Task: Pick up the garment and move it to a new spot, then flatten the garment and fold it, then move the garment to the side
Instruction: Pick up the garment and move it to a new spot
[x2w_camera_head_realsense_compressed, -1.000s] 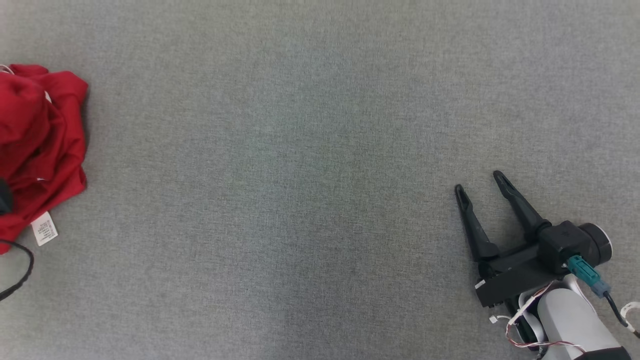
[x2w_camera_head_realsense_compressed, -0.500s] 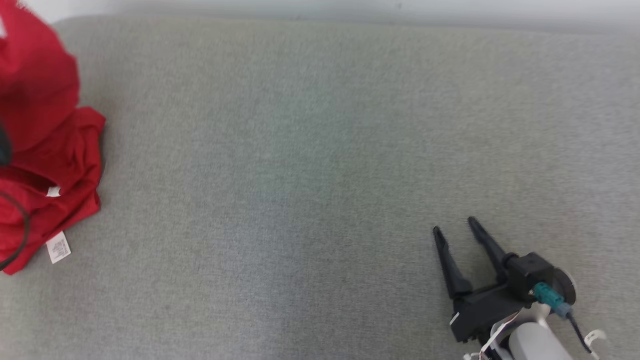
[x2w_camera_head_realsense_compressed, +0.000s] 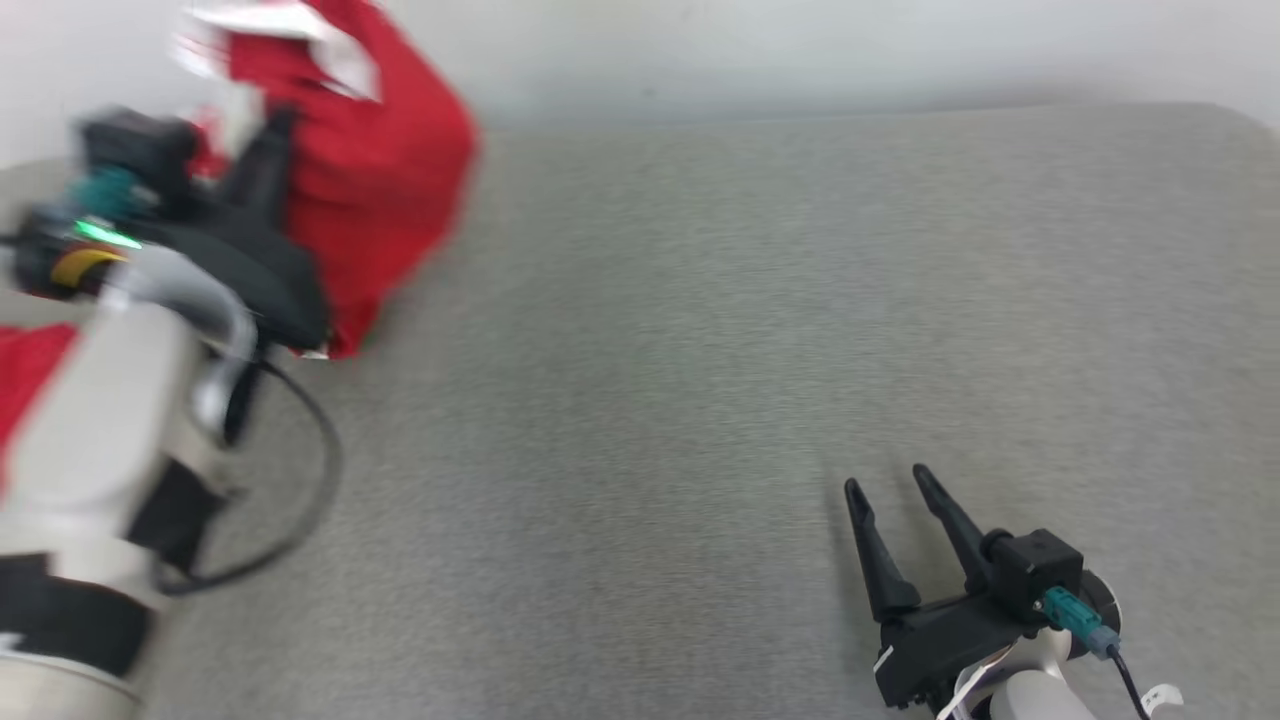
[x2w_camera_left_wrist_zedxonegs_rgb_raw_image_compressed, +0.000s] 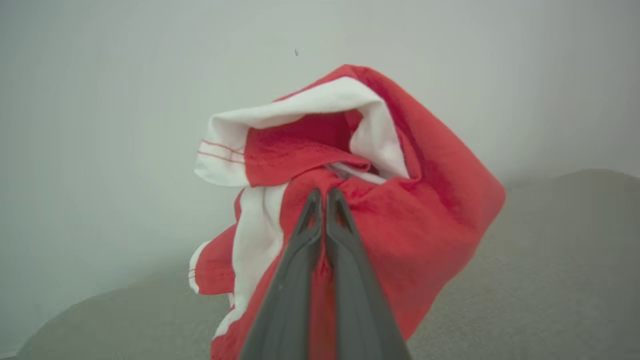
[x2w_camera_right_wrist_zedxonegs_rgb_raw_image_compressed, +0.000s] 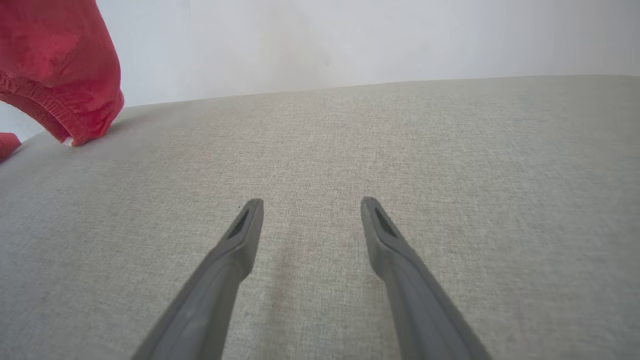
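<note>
The garment (x2w_camera_head_realsense_compressed: 390, 170) is red with white trim and hangs bunched in the air at the upper left of the head view, its lower end near the grey surface. My left gripper (x2w_camera_head_realsense_compressed: 280, 120) is shut on it. In the left wrist view the fingers of my left gripper (x2w_camera_left_wrist_zedxonegs_rgb_raw_image_compressed: 322, 192) are pressed together, pinching a fold of the garment (x2w_camera_left_wrist_zedxonegs_rgb_raw_image_compressed: 425, 215). My right gripper (x2w_camera_head_realsense_compressed: 888, 480) sits low at the lower right, open and holding nothing. The right wrist view shows my right gripper (x2w_camera_right_wrist_zedxonegs_rgb_raw_image_compressed: 311, 202) with its fingers spread over bare cloth, and the garment (x2w_camera_right_wrist_zedxonegs_rgb_raw_image_compressed: 60, 60) far to the left.
A wide grey fabric surface (x2w_camera_head_realsense_compressed: 700, 350) stretches between the two arms. Its far edge meets a pale wall (x2w_camera_head_realsense_compressed: 800, 50). A black cable (x2w_camera_head_realsense_compressed: 320, 480) loops off my left forearm.
My left gripper has lifted the garment off the surface and carried it right, into view. The head camera has tilted up, so the far edge and wall now show. The right gripper stays open.
</note>
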